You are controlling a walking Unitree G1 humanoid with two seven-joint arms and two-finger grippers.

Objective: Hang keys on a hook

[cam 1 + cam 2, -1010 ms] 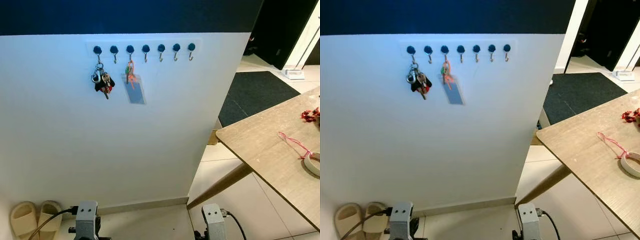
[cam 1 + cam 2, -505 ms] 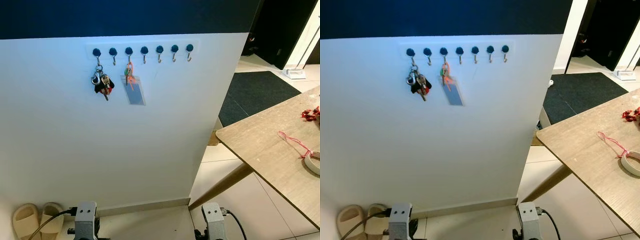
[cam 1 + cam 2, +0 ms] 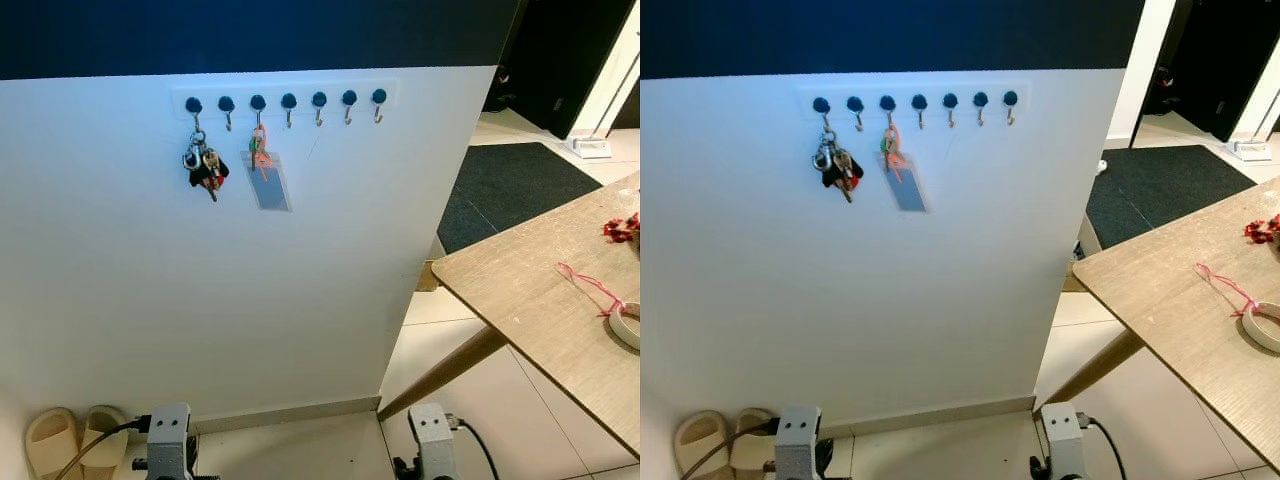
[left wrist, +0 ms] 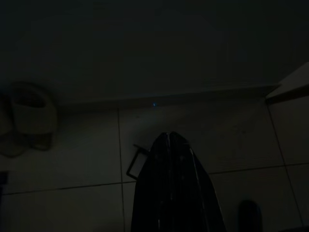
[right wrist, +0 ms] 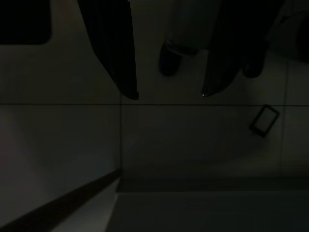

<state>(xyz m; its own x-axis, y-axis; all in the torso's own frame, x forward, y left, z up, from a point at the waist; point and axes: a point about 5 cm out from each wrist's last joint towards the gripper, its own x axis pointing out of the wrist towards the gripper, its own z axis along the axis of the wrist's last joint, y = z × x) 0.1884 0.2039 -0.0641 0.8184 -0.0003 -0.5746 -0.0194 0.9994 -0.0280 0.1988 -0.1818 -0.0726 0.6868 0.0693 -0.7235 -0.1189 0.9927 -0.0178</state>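
Over the last second almost nothing changed: the head view only drifted a little, so the camera moved, not the things – the keys (image 3: 205,165) hung as before from the leftmost of 7 hooks on the hook rail (image 3: 285,100), with an orange-tied blue tag (image 3: 268,178) on hook 3. That suggested the hanging was already done. Both arms hung idle low by the floor: the left gripper (image 4: 169,137) had its fingers pressed together, holding nothing; the right gripper (image 5: 169,94) had its fingers spread apart, empty. Slippers (image 3: 60,435) lay at the wall's foot on the near left. On the right a wooden table (image 3: 520,300) carried a tape roll (image 3: 628,325) and a pink ribbon (image 3: 590,285) – nothing stood between the robot and the rail
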